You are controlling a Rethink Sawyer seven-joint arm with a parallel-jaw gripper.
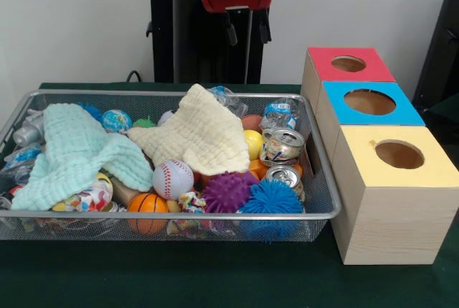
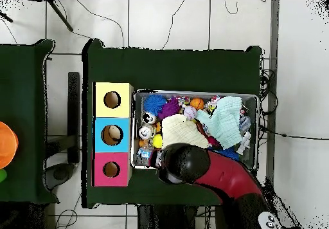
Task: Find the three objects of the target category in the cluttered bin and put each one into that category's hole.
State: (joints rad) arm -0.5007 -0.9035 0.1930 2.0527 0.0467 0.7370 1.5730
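Hanging spread above the bin's (image 1: 315, 216) far rim, jaws (image 1: 246, 29) holding nothing, plush toys seemingly buried.

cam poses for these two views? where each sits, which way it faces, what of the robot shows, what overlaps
Front view: across the table, facing the pedestal; sees the wire bin and three boxes beside it; the end effector hangs at the top, above the bin's far edge.
Overhead view: above the table, looking straight down, robot base at the bottom; the red arm reaches over the bin's edge.
Shared: bin, yellow cloth, red-topped box, blue and yellow boxes; turned half round between views.
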